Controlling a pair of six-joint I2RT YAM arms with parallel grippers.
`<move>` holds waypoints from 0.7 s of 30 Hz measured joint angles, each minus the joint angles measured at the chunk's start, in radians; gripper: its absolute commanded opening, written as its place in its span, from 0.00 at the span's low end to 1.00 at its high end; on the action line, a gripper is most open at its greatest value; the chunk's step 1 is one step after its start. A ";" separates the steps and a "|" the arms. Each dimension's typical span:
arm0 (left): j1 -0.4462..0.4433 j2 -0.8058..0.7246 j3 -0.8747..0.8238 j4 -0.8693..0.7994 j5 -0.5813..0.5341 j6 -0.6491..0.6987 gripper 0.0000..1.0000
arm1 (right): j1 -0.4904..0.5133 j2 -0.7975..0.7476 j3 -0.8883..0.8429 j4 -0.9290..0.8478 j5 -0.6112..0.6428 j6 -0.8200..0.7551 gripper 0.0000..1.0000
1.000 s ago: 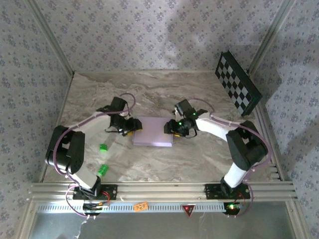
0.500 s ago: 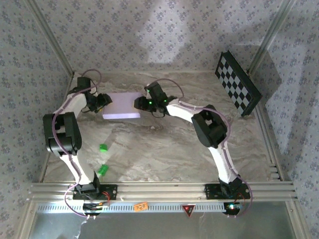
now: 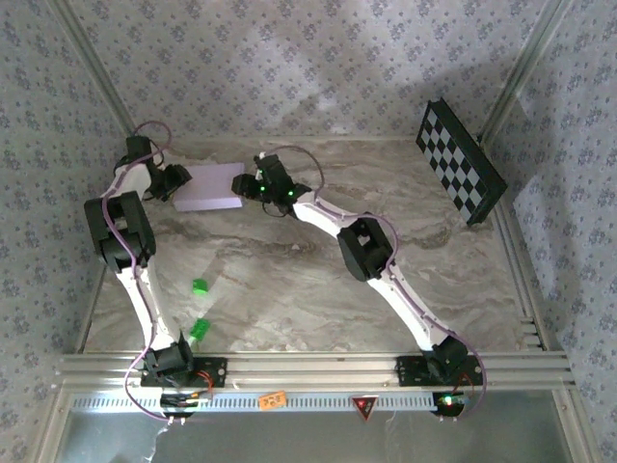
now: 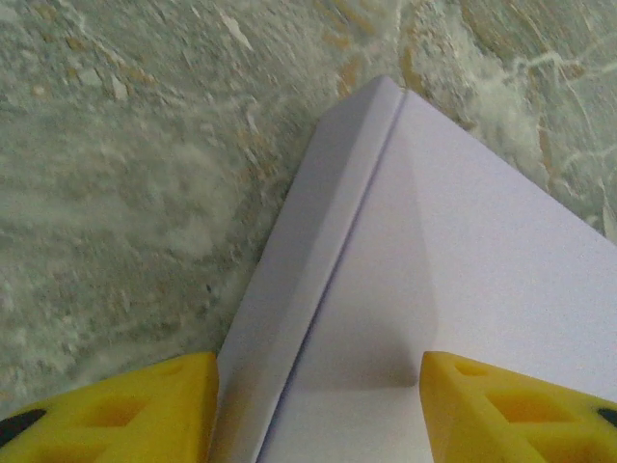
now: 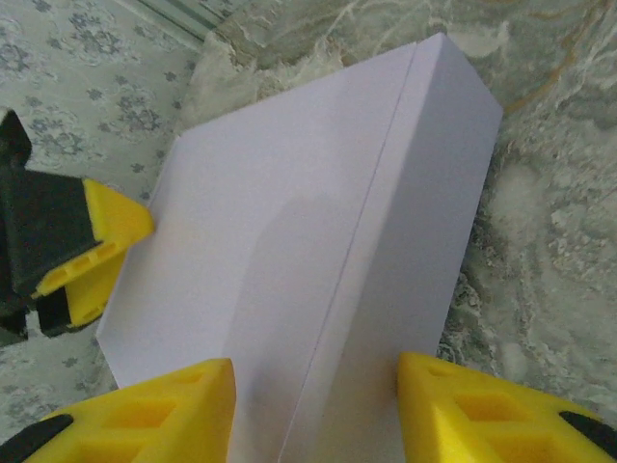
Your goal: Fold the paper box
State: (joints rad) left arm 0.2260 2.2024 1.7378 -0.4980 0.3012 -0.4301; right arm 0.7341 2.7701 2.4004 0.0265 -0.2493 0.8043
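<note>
Top external, Ana: what is hard to read up there?

Both ends of the paper box [image 3: 210, 186], Ben. It lies flat, lavender side up, in the upper left of the frame near the back wall. The left claw [image 3: 176, 183] and right claw [image 3: 247, 185] sit at its two ends, dark and small, so their fingers cannot be told apart.

And the wrist views?

Left wrist has two yellow fingertips [image 4: 106, 410] cut off by the bottom edge, with the box running between them. Its near end and underside are hidden. One finger sits against the narrow folded side and the other on the broad top face, so that claw is clamped on the box. Right wrist is much alike: a finger on either side of the crease, closed on the cardboard, lower parts cropped. The left claw's tips touch the box's far edge at the left of that frame.

How do the arms stand?

The left arm [image 3: 120, 231] climbs the left side of the frame, elbow folded, wrist turned right toward the box. The right arm [image 3: 362, 246] stretches long on a diagonal from the lower right across the marble counter [image 3: 318, 299].

Anything else?

A checkerboard panel [image 3: 461, 162] leans at the upper right, and two green bits [image 3: 200, 285] lie at the lower left, well apart from the box
</note>
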 measured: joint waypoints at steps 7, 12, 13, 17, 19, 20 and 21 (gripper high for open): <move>0.009 0.032 0.062 -0.061 -0.003 0.003 0.64 | 0.021 0.009 0.024 -0.061 0.014 -0.030 0.67; 0.008 0.020 0.072 -0.110 -0.011 0.012 0.71 | 0.026 -0.081 -0.080 -0.118 0.030 -0.094 0.77; 0.009 0.011 0.071 -0.120 -0.017 0.015 0.74 | 0.027 -0.116 -0.120 -0.133 0.033 -0.113 0.82; 0.009 -0.094 0.000 -0.118 -0.037 0.025 0.88 | 0.018 -0.280 -0.290 -0.169 0.048 -0.196 0.99; 0.008 -0.175 -0.062 -0.107 -0.045 0.033 0.99 | 0.010 -0.374 -0.378 -0.175 0.060 -0.232 0.99; 0.007 -0.218 -0.093 -0.100 -0.050 0.035 1.00 | 0.005 -0.425 -0.426 -0.179 0.066 -0.254 0.99; 0.003 -0.253 -0.121 -0.091 -0.055 0.037 0.99 | 0.000 -0.469 -0.468 -0.177 0.074 -0.275 0.99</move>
State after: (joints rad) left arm 0.2295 1.9495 1.6173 -0.5888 0.2459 -0.3931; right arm 0.7338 2.3009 1.9327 -0.1509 -0.1753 0.5297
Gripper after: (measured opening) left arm 0.987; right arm 0.988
